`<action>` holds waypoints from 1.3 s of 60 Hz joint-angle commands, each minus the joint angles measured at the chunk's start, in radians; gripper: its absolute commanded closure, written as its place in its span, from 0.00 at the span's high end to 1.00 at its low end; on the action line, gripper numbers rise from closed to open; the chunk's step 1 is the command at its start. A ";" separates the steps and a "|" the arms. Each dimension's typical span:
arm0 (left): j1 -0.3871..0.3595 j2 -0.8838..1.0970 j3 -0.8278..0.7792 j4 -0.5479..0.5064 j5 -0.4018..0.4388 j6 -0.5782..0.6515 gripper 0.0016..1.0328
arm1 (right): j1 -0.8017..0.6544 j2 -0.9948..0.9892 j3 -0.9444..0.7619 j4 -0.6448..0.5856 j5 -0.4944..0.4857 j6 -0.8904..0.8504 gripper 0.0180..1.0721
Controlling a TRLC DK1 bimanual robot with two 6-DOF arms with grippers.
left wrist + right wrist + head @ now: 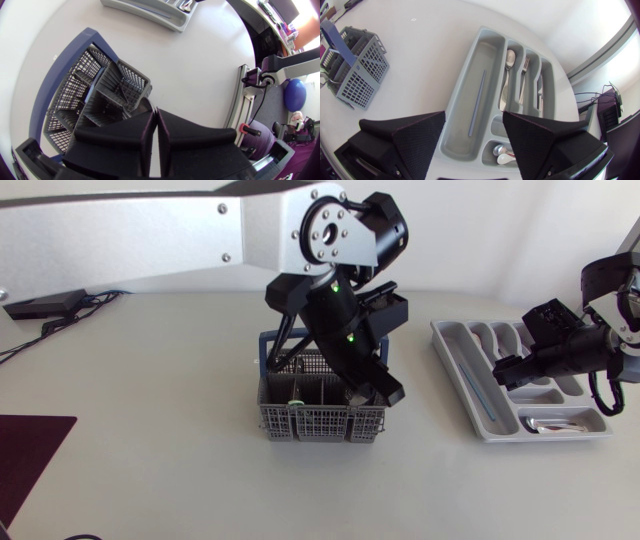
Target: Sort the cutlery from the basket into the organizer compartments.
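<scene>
Left gripper point(156, 114) at basket point(320, 423) rim — right gripper point(473, 114) over organizer point(465, 75).

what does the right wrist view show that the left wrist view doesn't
Only the right wrist view: most of the compartments of the organizer, spoons and forks in the narrow ones, and the open right gripper above them. Only the left wrist view: the shut left gripper close over the basket, looking into its mesh cells. Both: basket and organizer, though the left wrist view catches just a corner of the organizer.
</scene>
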 commanded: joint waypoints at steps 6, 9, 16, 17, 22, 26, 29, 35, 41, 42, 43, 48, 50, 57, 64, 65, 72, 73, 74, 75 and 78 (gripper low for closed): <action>0.055 -0.006 0.112 -0.056 0.110 -0.020 0.03 | 0.012 -0.015 -0.034 -0.007 0.009 -0.018 0.79; 0.076 -0.005 0.136 -0.068 0.156 -0.026 0.03 | 0.012 -0.015 -0.035 -0.007 0.009 -0.018 0.79; 0.113 -0.003 0.169 -0.079 0.245 -0.037 0.03 | 0.015 -0.015 -0.038 -0.007 0.016 -0.020 0.79; 0.116 -0.003 0.170 -0.079 0.256 -0.039 0.03 | 0.015 -0.013 -0.038 -0.007 0.017 -0.020 0.79; 0.139 -0.003 0.184 -0.093 0.316 -0.046 0.03 | 0.020 -0.013 -0.041 -0.007 0.020 -0.018 0.79; 0.156 -0.003 0.192 -0.097 0.379 -0.065 0.03 | 0.024 -0.013 -0.040 -0.007 0.026 -0.018 0.79; 0.167 -0.003 0.198 -0.111 0.419 -0.069 0.03 | 0.027 -0.013 -0.040 -0.007 0.028 -0.018 0.79; 0.191 -0.014 0.209 -0.128 0.494 -0.088 0.03 | 0.038 -0.015 -0.040 -0.007 0.028 -0.017 0.79; 0.211 -0.042 0.202 -0.134 0.554 -0.095 0.03 | 0.055 -0.035 -0.044 -0.007 0.028 -0.022 0.79; 0.213 -0.051 0.199 -0.136 0.561 -0.095 0.03 | 0.059 -0.042 -0.048 -0.008 0.028 -0.023 0.79; 0.214 -0.054 0.198 -0.137 0.565 -0.095 0.03 | 0.063 -0.049 -0.048 -0.008 0.025 -0.025 0.79; 0.213 -0.086 0.184 -0.137 0.577 -0.095 0.03 | 0.090 -0.099 -0.063 -0.010 0.020 -0.038 0.82; 0.213 -0.097 0.181 -0.137 0.578 -0.095 0.03 | 0.098 -0.116 -0.066 -0.013 0.019 -0.041 0.82; 0.217 -0.128 0.172 -0.137 0.578 -0.094 0.03 | 0.133 -0.174 -0.075 -0.031 0.016 -0.049 0.84; 0.227 -0.161 0.169 -0.146 0.586 -0.092 0.03 | 0.158 -0.211 -0.078 -0.054 0.014 -0.048 0.84; 0.227 -0.168 0.169 -0.150 0.588 -0.091 0.03 | 0.164 -0.219 -0.080 -0.056 0.014 -0.048 0.84; 0.228 -0.207 0.164 -0.165 0.595 -0.080 0.03 | 0.187 -0.289 -0.081 -0.080 -0.009 -0.049 0.84; 0.228 -0.215 0.162 -0.166 0.595 -0.078 0.03 | 0.188 -0.302 -0.080 -0.086 -0.017 -0.048 0.84; 0.228 -0.218 0.161 -0.166 0.595 -0.075 0.03 | 0.191 -0.312 -0.080 -0.091 -0.024 -0.049 0.84; 0.228 -0.224 0.159 -0.166 0.595 -0.074 0.03 | 0.193 -0.325 -0.078 -0.097 -0.032 -0.049 0.84; 0.227 -0.235 0.153 -0.170 0.595 -0.057 0.03 | 0.207 -0.358 -0.072 -0.123 -0.057 -0.049 0.84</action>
